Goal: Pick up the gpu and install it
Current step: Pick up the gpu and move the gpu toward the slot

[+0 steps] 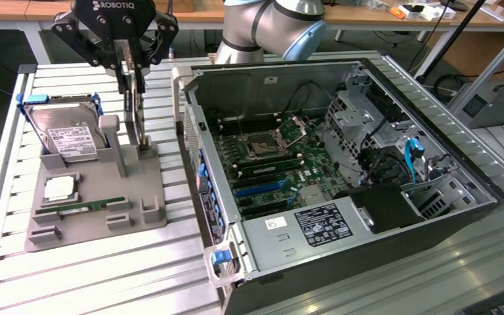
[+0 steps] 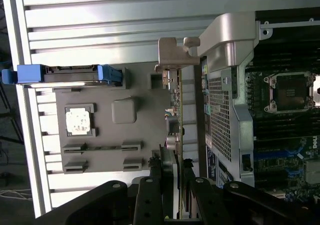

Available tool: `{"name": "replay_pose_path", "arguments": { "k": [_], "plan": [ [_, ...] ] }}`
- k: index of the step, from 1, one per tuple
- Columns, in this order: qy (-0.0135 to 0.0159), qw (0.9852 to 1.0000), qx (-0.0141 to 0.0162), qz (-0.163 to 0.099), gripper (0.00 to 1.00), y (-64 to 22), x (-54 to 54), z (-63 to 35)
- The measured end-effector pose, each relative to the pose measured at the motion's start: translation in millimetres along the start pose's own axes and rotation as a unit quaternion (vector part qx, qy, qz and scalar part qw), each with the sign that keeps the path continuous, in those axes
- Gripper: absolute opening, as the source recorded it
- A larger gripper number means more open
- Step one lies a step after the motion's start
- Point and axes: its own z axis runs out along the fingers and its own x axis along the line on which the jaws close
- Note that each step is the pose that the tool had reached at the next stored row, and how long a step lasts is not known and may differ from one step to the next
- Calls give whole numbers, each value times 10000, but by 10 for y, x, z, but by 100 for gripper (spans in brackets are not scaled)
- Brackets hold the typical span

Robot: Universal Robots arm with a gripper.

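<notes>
Black tool [image 1: 134, 64] marked ROBOTIQ straddles the upright gpu [image 1: 133, 111] on grey holder [image 1: 94, 190].

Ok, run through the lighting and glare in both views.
Exterior view: even light, sheen on the slatted aluminium table, open black computer case shaded inside. Wrist view: the slats wash out pale, the black tool reads nearly silhouetted.

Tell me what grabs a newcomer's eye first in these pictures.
The open computer case, motherboard exposed, dominates the exterior view's right. On that view's left the gripper clamps the top edge of the gpu, which stands on edge over a grey holder tray; a blue-handled hard drive sits in the same tray.
</notes>
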Motion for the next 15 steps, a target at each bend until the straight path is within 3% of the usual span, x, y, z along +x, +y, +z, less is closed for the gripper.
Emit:
{"name": "replay_pose_path", "arguments": {
  "k": [15],
  "plan": [
    [0,10000,0,0,27,-2,-2,-62]
  ]
}}
